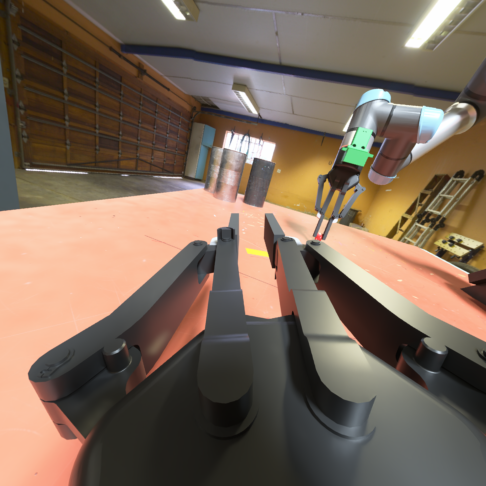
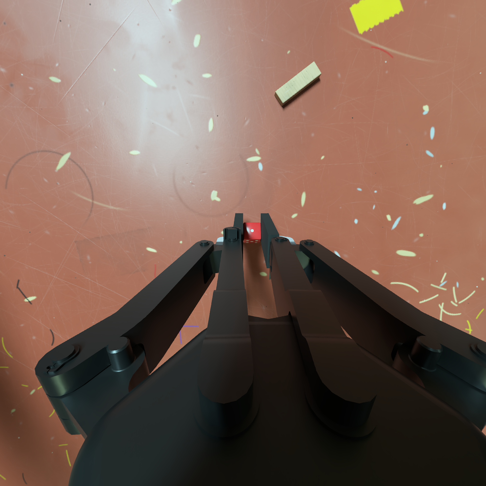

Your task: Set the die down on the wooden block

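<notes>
A small red die with white pips sits between the fingertips of my right gripper, which is shut on it and points down at the reddish table. The pale wooden block lies flat on the table, ahead and to the right of the die, well apart from it. In the left wrist view the right gripper holds the die close to the table top. My left gripper is low over the table, slightly open and empty. The block does not show in that view.
A flat yellow patch lies on the table beyond the block and also shows in the left wrist view. A dark brown object is at the table's right edge. Metal drums stand beyond the table.
</notes>
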Controlling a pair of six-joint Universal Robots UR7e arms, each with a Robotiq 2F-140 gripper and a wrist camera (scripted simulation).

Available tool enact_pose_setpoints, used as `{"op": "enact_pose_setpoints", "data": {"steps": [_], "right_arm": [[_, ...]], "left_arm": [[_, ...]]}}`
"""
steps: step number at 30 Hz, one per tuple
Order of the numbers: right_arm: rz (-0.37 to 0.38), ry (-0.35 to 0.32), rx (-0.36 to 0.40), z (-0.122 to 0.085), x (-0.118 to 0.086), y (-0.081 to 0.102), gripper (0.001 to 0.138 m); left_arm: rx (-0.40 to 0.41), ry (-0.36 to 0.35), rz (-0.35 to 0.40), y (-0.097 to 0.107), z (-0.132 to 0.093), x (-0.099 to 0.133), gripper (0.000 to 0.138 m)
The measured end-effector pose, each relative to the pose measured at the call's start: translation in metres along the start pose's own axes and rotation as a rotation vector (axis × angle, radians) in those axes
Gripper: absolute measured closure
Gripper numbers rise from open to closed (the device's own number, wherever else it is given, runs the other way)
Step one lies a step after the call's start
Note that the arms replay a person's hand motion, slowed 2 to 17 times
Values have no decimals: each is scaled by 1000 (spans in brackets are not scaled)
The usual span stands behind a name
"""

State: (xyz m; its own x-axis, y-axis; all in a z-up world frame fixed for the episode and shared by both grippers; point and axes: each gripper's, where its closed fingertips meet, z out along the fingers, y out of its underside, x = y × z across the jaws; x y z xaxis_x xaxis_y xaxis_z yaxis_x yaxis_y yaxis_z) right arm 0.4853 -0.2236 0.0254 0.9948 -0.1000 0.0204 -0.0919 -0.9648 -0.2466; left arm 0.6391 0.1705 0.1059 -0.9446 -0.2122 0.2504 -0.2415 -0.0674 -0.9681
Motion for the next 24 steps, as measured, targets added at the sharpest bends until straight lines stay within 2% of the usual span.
{"op": "enact_pose_setpoints", "data": {"steps": [13, 24], "right_arm": [[57, 28, 69, -12, 4, -6, 121], [156, 54, 191, -31, 8, -20, 121]], "left_arm": [[19, -16, 40, -3, -1, 2, 112], [68, -25, 78, -12, -2, 10, 112]]}}
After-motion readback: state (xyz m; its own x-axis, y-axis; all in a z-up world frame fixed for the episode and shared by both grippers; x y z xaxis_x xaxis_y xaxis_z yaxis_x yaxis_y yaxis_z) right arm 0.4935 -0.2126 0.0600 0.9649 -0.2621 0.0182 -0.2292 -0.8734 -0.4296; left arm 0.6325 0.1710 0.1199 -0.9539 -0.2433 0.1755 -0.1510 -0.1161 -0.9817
